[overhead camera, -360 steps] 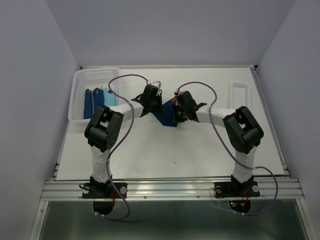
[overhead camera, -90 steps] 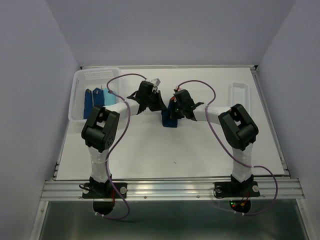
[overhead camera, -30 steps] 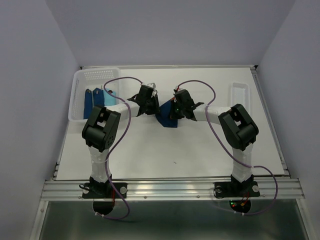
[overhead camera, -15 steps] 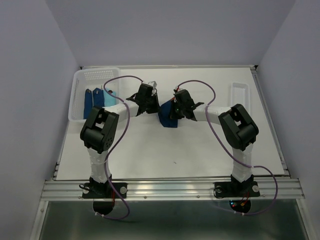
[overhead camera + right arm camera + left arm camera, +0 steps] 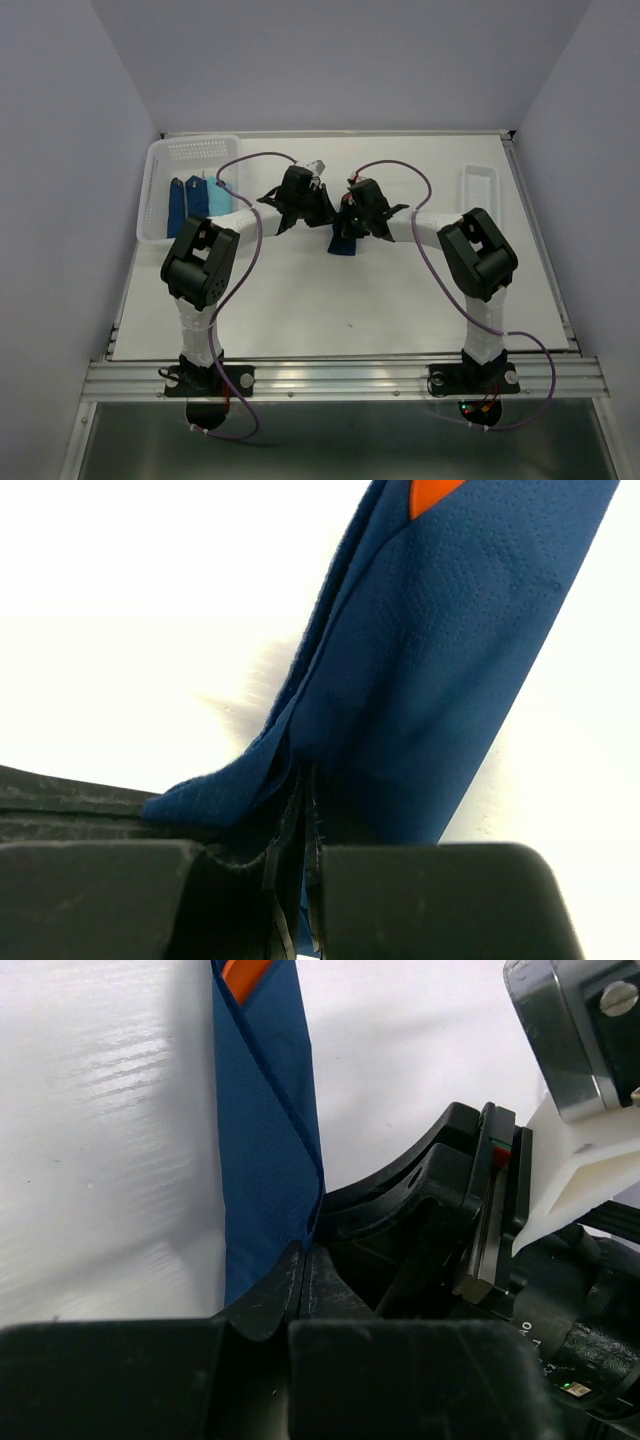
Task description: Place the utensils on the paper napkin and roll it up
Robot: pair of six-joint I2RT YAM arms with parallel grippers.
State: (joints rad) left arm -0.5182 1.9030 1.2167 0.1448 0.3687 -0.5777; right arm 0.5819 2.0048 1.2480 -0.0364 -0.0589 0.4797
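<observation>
Midway between the side edges of the bench (image 5: 400,300), left hand (image 5: 303,1262) and right hand (image 5: 303,815) both pinch the folded napkin (image 5: 265,1140) partway along its length, its long axis running ahead of each.

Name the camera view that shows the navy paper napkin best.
Right wrist view: the paper napkin appears large, folded, embossed, pinched in the right end effector, an orange utensil tip at its top. The left wrist shows a narrow folded strip; the top view only a small patch.

No legible text, only small white print on the right arm's black housing in the left wrist view
</observation>
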